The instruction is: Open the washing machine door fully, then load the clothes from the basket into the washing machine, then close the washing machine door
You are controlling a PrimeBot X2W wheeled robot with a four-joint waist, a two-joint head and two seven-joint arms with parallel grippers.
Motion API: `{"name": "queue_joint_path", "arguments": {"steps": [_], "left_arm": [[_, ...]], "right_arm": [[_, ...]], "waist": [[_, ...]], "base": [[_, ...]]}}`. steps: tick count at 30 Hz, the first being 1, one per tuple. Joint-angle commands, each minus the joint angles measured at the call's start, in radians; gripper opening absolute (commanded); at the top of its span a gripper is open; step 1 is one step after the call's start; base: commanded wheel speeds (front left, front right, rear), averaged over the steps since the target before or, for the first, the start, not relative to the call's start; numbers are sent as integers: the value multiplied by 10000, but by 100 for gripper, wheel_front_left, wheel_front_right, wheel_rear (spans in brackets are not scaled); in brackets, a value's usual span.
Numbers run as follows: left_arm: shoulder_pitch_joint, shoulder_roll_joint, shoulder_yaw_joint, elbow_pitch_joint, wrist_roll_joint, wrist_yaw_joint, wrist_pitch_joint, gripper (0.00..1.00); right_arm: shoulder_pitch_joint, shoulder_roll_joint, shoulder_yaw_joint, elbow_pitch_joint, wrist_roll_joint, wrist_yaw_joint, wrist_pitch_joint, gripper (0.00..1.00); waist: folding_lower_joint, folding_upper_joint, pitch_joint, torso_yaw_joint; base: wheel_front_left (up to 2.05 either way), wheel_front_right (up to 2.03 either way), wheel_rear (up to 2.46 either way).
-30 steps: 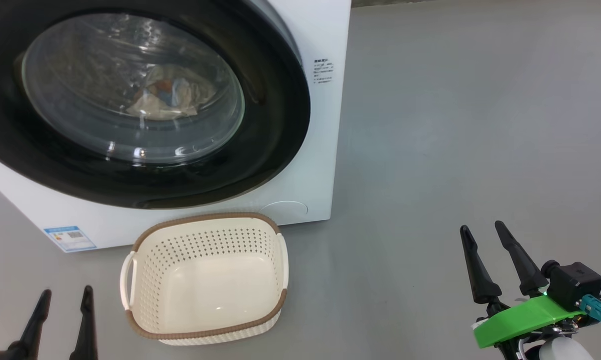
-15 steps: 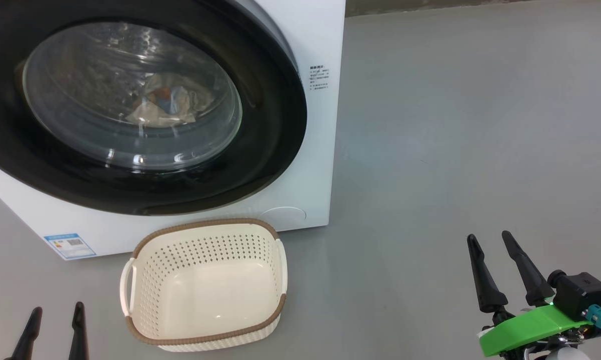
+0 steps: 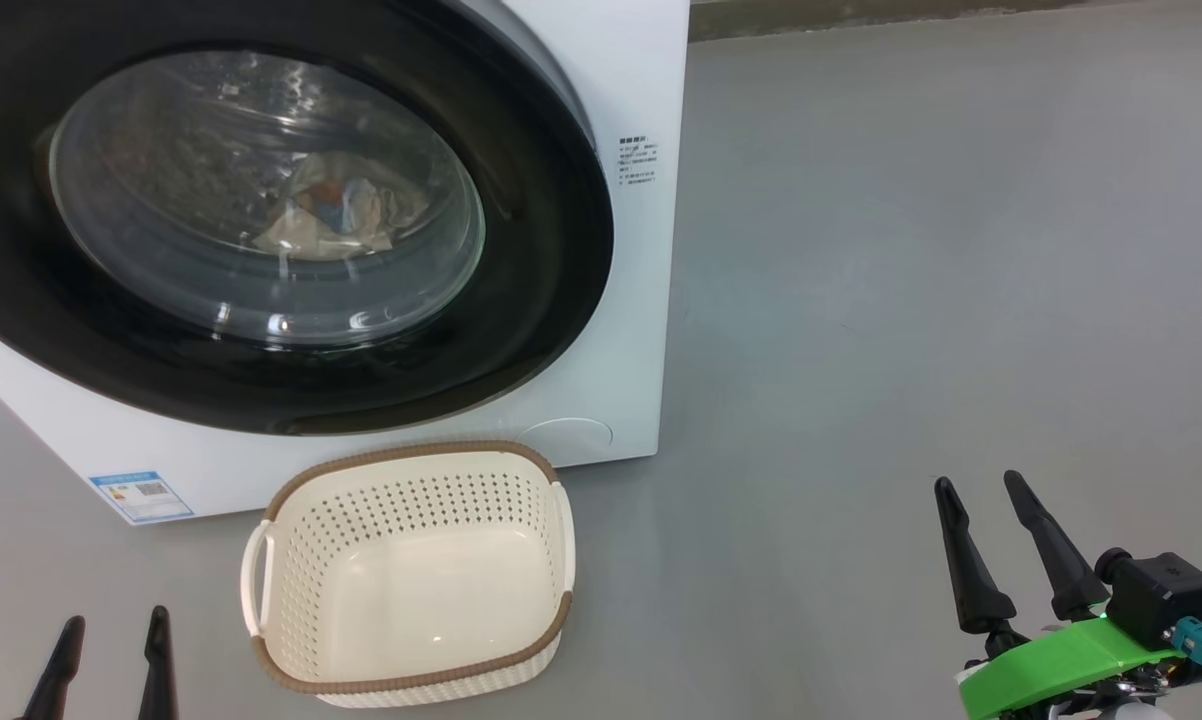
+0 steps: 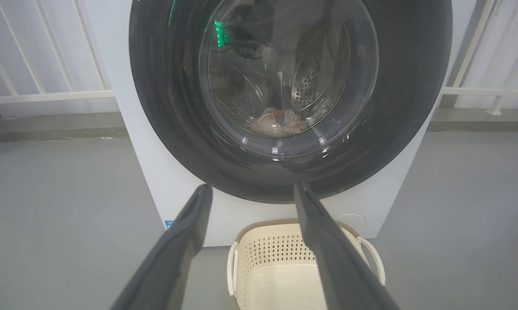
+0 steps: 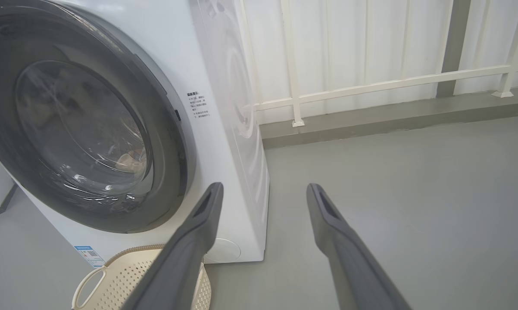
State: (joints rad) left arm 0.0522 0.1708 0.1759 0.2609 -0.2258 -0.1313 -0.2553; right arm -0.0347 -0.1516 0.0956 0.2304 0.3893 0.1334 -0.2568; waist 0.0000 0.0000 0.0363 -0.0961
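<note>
At the head view's 8 o'clock the left gripper [image 3: 114, 622] pokes up from the bottom edge. Its two dark fingers are spread wide with nothing between them. At 4 o'clock the right gripper [image 3: 978, 484], on a green bracket [image 3: 1051, 660], stands just as wide and grips nothing. Both hang over the grey floor [image 3: 911, 280], apart from everything else. At 7 o'clock, nearer the left gripper, the basket [image 3: 411, 452] sits on the floor with its smooth cream bottom showing. Its far rim is just beside the foot of the washing machine [image 3: 641, 260]. A blue label [image 3: 141, 494] sticks to the machine's base between 8 and 9 o'clock. Higher up, from 9 round to 12 o'clock, the door [image 3: 551, 260] lies shut against the machine's front. Through its glass the clothes [image 3: 333, 208] show as a cream heap with blue and orange patches, low in the steel drum [image 4: 310, 82]. Past the machine, the right wrist view shows a white railing [image 5: 371, 84].
</note>
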Motion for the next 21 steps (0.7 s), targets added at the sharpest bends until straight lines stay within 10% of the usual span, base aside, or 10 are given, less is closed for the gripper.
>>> {"name": "queue_joint_path", "arguments": {"steps": [1,8,9,21], "left_arm": [[-94,177,364,-223,90,6,-65,100],[-133,170,371,-90,-48,6,-65,100],[-2,-6,16,65,-19,0,1,0],[-92,-367,-69,403,-955,0,305,0]], "right_arm": [[-52,-114,207,-264,95,-27,-49,100],[-66,-134,237,-300,92,-27,-49,100],[2,0,14,-35,3,0,1,0],[99,205,-53,365,859,-2,226,0]], "waist": [[0,0,-2,1],[0,0,1,34],[0,0,-3,30],[15,0,-47,95]], "base": [[0,0,0],[0,0,0],[0,0,0],[0,0,0]]}}
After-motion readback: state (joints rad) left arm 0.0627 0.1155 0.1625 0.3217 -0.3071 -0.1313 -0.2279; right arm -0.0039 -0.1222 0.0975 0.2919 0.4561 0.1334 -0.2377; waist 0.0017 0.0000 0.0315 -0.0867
